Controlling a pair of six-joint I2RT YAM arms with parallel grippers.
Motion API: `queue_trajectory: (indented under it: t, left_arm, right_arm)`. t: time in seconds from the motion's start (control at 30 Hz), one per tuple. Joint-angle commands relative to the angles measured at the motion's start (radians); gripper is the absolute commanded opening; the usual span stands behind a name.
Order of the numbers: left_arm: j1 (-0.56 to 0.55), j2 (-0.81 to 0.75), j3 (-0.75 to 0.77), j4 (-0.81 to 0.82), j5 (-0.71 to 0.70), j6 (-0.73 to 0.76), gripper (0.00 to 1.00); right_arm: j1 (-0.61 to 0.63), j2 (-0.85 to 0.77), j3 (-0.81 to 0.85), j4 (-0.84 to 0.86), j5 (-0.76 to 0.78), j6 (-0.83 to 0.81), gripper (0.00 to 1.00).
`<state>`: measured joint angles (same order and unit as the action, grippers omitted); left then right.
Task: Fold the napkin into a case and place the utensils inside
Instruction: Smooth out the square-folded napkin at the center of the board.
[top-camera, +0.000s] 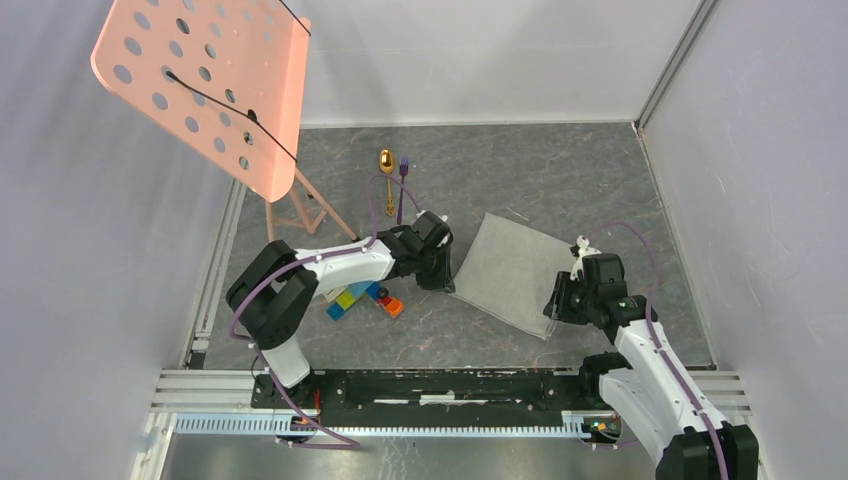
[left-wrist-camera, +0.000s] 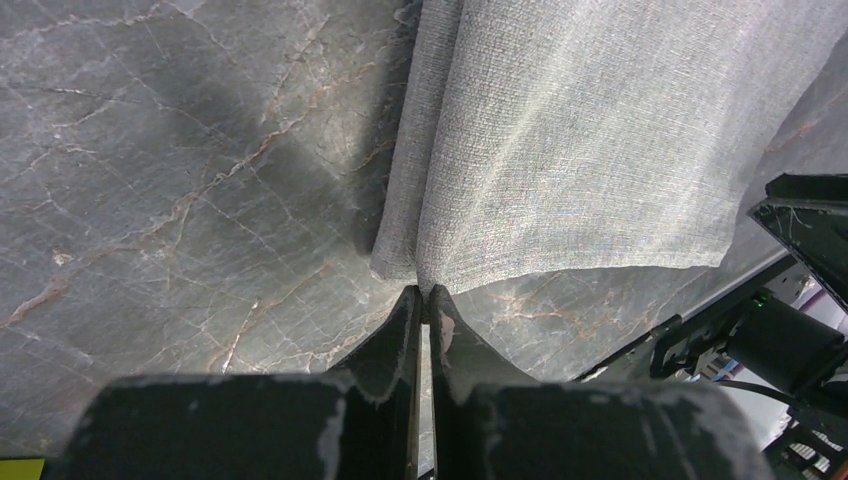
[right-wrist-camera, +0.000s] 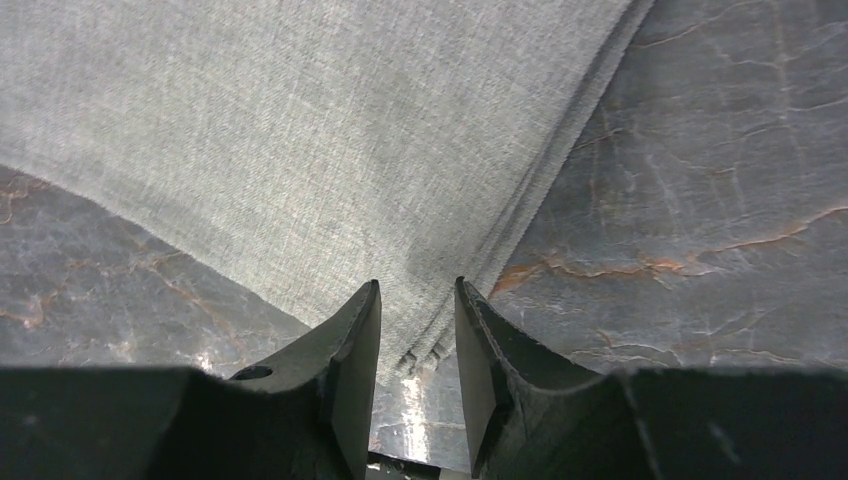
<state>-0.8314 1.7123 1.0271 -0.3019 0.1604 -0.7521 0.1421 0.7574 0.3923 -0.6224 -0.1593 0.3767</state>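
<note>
The grey-green napkin (top-camera: 510, 272) lies folded as a flat rectangle on the dark marble table. My left gripper (top-camera: 447, 275) is at its left corner. In the left wrist view the gripper (left-wrist-camera: 425, 290) is shut, pinching a raised fold of the napkin (left-wrist-camera: 580, 140) at its corner. My right gripper (top-camera: 556, 305) is at the napkin's near right corner. In the right wrist view it (right-wrist-camera: 418, 295) is open, with the layered corner of the napkin (right-wrist-camera: 330, 150) between the fingers. The gold spoon (top-camera: 387, 175) and the purple fork (top-camera: 402, 188) lie side by side at the back.
Colourful toy blocks (top-camera: 365, 298) lie under my left arm. A pink perforated stand (top-camera: 210, 80) on legs rises at the back left. White walls close the table at the back and right. A metal rail (top-camera: 440, 385) runs along the near edge.
</note>
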Motion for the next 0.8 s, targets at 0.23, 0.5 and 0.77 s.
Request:
queue_trajectory:
  t: [0.23,0.5,0.77]
  left_arm:
    - [0.003,0.035,-0.028,0.043,0.038,0.024,0.05]
    - [-0.003,0.029,-0.036,0.048,0.055,0.022,0.06]
    - [-0.007,0.028,-0.028,0.030,0.035,0.031,0.09]
  right_arm:
    - [0.042,-0.031,-0.024,-0.014,-0.068,0.003,0.39]
    - [0.083,-0.045,0.025,-0.025,-0.077,0.013,0.38]
    - [0.164,0.037,0.012,0.049,-0.074,0.035,0.35]
